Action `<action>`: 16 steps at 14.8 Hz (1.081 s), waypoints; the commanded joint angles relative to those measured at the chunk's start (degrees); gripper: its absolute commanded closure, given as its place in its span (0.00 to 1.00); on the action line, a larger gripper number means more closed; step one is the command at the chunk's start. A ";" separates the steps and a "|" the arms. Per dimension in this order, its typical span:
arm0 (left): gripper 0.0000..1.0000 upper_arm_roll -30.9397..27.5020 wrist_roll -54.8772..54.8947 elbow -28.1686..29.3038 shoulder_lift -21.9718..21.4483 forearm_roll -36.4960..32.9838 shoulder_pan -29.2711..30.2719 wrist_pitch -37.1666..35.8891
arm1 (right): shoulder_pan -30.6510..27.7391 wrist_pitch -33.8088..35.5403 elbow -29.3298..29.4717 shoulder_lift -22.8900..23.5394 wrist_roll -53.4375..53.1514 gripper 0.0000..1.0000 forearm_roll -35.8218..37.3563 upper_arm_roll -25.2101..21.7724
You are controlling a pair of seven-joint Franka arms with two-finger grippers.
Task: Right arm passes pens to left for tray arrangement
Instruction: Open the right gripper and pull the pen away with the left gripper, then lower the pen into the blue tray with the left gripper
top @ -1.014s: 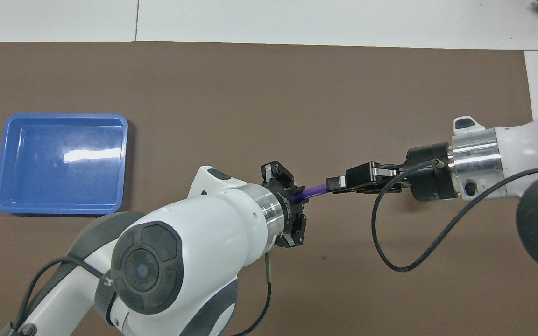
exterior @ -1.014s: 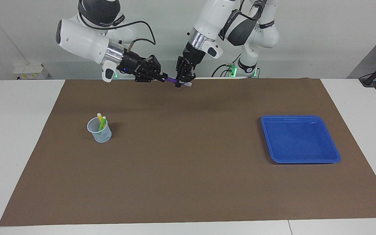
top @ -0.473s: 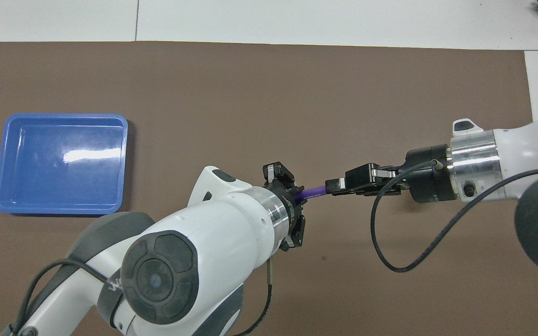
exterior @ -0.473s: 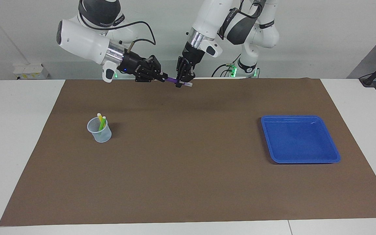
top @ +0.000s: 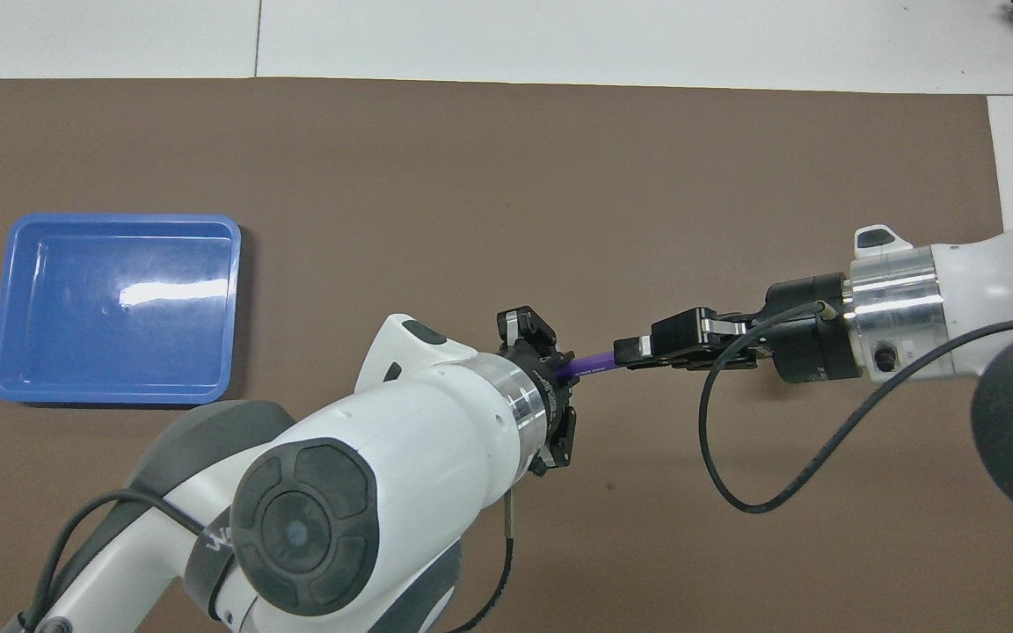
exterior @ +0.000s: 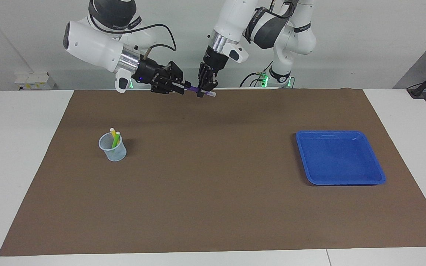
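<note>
Left gripper (exterior: 205,91) pinches the purple pen (top: 593,361) midair; right gripper (exterior: 179,87) grip unclear

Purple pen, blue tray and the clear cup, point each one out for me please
purple pen (top: 593,361), overhead view, on the bare shaft between the two grippers
blue tray (exterior: 346,183), facing view, on the rim farthest from the robots
clear cup (exterior: 116,154), facing view, on the lower part of its wall

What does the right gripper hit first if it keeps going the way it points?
Likely the left gripper, clamped on the purple pen directly ahead of the right gripper; depth is hard to judge.
</note>
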State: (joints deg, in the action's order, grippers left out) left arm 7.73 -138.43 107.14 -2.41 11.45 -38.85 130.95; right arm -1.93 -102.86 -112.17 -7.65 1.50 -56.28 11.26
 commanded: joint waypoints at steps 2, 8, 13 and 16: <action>1.00 -0.69 5.07 -0.44 0.04 -0.99 -0.26 -2.62 | -0.53 -0.85 -0.77 -0.96 -0.10 0.24 0.81 0.34; 1.00 -0.78 28.97 4.39 -2.68 -0.81 8.34 -8.60 | -1.40 -1.20 -0.33 -0.35 7.10 0.03 15.11 0.25; 1.00 -0.87 54.44 6.95 -4.09 -0.20 18.88 -14.39 | -2.55 -3.31 -0.33 -0.17 11.77 0.02 33.83 0.16; 1.00 -1.13 72.27 6.95 -4.62 -0.02 25.91 -20.01 | -3.07 -4.54 -0.67 -0.17 12.29 0.02 42.54 0.16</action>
State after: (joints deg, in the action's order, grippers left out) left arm 6.14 -76.43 112.43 -4.77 11.13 -17.26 114.29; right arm -4.06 -105.94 -112.19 -7.61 11.93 -18.23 10.94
